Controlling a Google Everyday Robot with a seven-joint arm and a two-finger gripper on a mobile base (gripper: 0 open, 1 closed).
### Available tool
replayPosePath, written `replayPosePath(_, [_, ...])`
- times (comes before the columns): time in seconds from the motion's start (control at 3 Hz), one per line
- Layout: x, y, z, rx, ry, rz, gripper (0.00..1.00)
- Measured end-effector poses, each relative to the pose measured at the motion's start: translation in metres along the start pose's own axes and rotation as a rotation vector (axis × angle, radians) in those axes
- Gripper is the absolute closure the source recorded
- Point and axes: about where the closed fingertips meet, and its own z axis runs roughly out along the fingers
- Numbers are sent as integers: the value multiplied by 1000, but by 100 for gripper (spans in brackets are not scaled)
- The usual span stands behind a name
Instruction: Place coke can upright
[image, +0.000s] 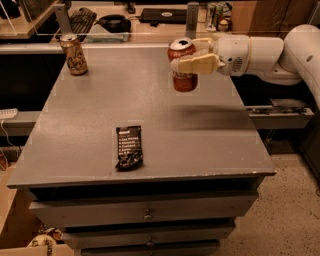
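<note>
The red coke can (183, 80) with a silver top hangs upright in the air above the far right part of the grey table (200, 140). My gripper (189, 59) comes in from the right on a white arm and is shut on the can's upper half, its cream fingers (197, 64) wrapped across it. The can's base is clear of the tabletop.
A gold-brown can (74, 54) stands upright at the table's far left corner. A black snack wrapper (129, 146) lies near the front middle. Drawers sit under the table; a desk with a keyboard (82, 19) lies behind.
</note>
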Motion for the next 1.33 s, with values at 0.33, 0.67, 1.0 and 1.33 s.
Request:
replayPosePath(0.33, [17, 4, -1, -25, -44, 13, 100])
replayPosePath(0.67, [33, 9, -1, -49, -82, 28, 100])
replayPosePath(1.0, [51, 14, -2, -81, -101, 38, 97])
replayPosePath(1.33, [68, 19, -2, -118, -111, 34, 79])
